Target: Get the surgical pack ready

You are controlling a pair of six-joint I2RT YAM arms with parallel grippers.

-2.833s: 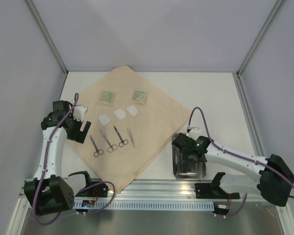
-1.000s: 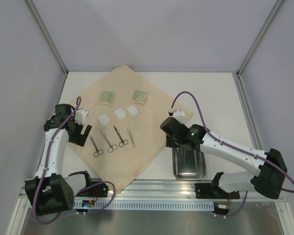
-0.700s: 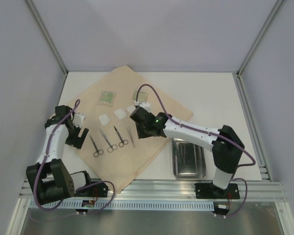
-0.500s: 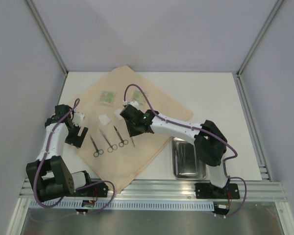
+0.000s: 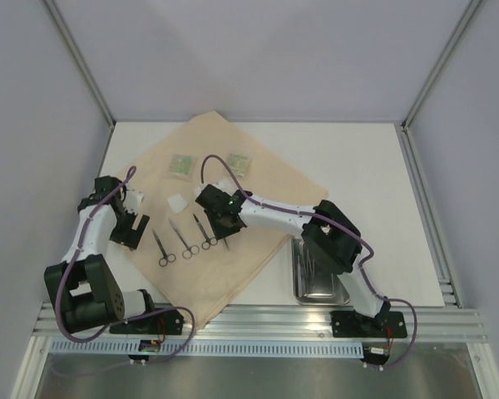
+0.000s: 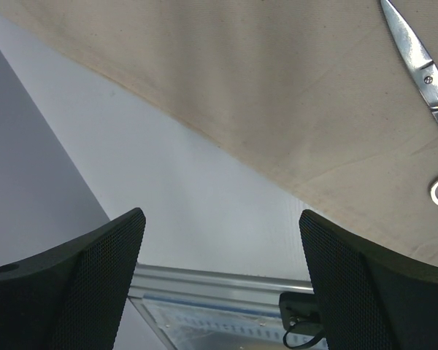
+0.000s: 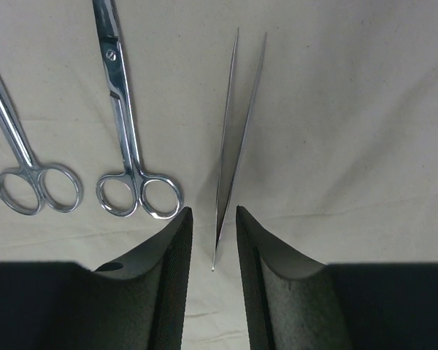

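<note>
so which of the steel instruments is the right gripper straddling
The tweezers: their joined end sits inside the open right gripper; the scissors lie left of it.

Bare tabletop runs along the table's right edge; scissors lie just left of the tweezers, bare cloth to their right.

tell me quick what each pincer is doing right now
Left pincer: open wide, holding nothing.
Right pincer: open narrowly, straddling the joined end of the thin silver metal tweezers, not clamped on them.
</note>
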